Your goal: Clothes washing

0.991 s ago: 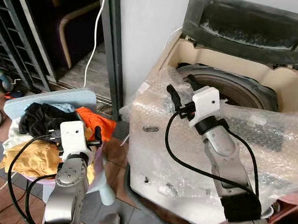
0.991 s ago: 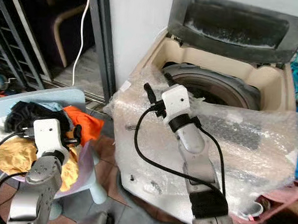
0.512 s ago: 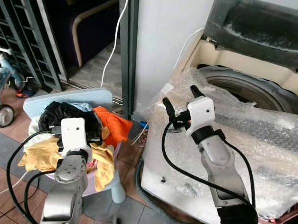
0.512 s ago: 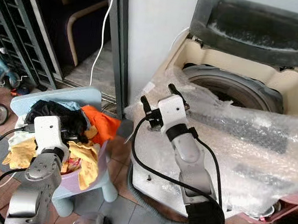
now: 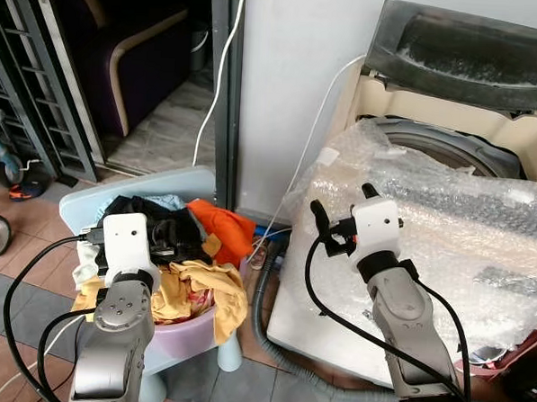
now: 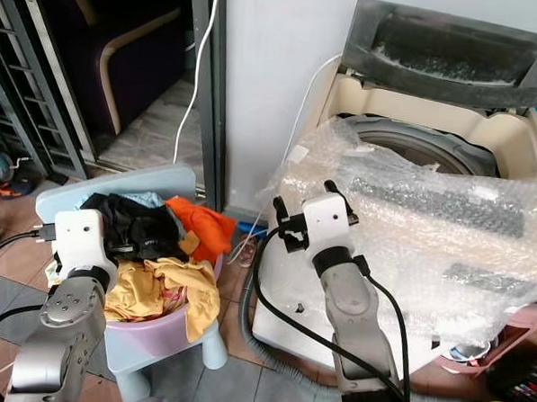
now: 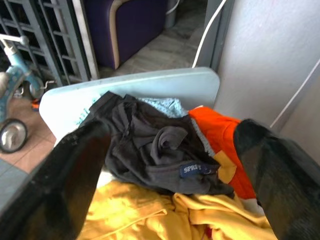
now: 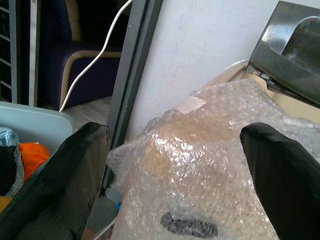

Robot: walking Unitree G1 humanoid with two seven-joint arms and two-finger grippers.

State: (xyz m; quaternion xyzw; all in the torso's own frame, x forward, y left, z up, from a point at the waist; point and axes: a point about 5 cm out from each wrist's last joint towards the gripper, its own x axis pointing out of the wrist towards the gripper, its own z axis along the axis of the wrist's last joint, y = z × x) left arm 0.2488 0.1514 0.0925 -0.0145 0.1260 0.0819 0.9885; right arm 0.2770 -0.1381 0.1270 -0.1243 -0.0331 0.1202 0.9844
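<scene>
On the blue chair point(image 5: 152, 181) beside the washer point(image 5: 451, 157), the clothes point(image 5: 179, 277) sit heaped in a lilac basin point(image 6: 158, 326): black garment point(image 7: 150, 150) on top, orange point(image 7: 220, 135) to one side, yellow point(image 5: 196, 287) spilling over the rim. Your left gripper point(image 7: 170, 165) hangs high and well short of the black piece, fingers spread wide, holding nothing. Reach forward and down and pinch the bunched fold at its middle, not a loose edge, so it lifts as one bundle. Right gripper point(image 8: 175, 165) is likewise spread and empty, held before the bubble wrap point(image 6: 430, 218) draped over the washer front. Lid point(image 6: 448, 48) stands up, drum point(image 6: 415, 146) exposed. Carry high over the wrap; it will likely snag a dangling sleeve.
</scene>
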